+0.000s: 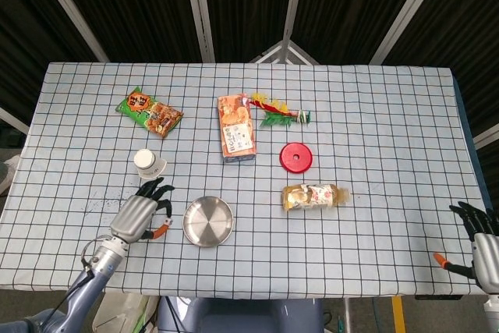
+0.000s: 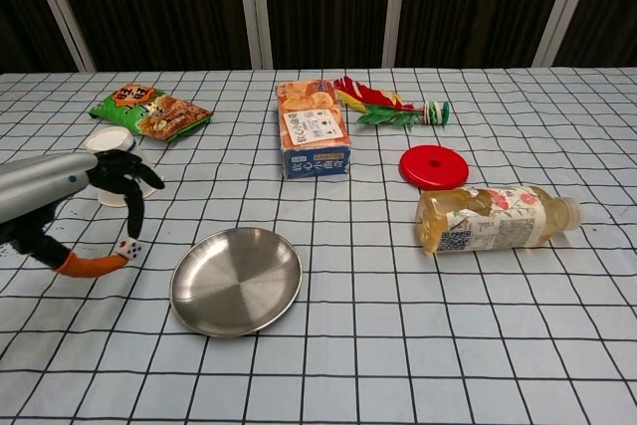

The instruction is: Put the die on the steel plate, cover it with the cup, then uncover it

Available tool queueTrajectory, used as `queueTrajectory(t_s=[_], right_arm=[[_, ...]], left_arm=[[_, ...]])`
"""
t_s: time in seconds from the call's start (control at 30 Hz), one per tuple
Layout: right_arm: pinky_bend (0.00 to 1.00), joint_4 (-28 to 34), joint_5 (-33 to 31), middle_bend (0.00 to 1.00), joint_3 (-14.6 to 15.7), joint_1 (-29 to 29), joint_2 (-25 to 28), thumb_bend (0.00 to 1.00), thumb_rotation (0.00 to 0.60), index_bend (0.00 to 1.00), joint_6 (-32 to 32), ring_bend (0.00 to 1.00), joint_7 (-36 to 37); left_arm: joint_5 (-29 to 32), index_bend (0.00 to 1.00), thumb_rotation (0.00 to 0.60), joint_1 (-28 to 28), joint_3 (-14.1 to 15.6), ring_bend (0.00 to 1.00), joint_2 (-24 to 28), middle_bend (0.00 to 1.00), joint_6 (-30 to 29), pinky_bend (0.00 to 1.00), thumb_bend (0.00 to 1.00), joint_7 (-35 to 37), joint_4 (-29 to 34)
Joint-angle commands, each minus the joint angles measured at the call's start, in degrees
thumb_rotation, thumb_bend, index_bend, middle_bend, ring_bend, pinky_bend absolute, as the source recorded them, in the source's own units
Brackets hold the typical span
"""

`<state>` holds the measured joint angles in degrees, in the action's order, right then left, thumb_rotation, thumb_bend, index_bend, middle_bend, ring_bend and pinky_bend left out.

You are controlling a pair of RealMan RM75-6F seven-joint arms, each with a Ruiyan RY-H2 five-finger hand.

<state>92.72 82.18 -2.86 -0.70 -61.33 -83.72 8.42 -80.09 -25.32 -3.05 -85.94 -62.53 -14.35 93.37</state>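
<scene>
Silver hand [image 1: 142, 214], black fingers, orange thumb
</scene>
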Motion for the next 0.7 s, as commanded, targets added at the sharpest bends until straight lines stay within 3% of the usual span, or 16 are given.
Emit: queueTrajectory(t_s=[0.03, 0.33, 0.7], right_arm=[[0.0, -0.21, 0.0, 0.14, -0.09, 0.02, 0.08, 0.06, 0.6, 0.2, 0.01, 0.13, 0.36], [0.0, -0.22, 0.39, 0.14, -0.04, -0.04, 0.25, 0.06, 0.6, 0.2, -0.21, 0.13, 0.89], [0.0, -0.33, 0.24, 0.14, -0.29, -0.5, 0.94, 0.06, 0.6, 0.2, -0.95, 0.13, 2.58]], left_arm=[[1.44, 0.54, 0.6, -2.38, -1.67, 0.0, -2.6, 0.16, 2.5, 0.1, 0.47, -2.99, -0.54], [7.6, 0.54, 0.6, -7.31, -4.3, 0.0, -9.99, 0.16, 7.67, 0.09, 0.46, -9.5, -3.01], [12.57, 0.54, 0.6, -8.53, -4.46, 0.0, -14.46, 0.15, 6.79, 0.09, 0.46, -15.84, -6.69]])
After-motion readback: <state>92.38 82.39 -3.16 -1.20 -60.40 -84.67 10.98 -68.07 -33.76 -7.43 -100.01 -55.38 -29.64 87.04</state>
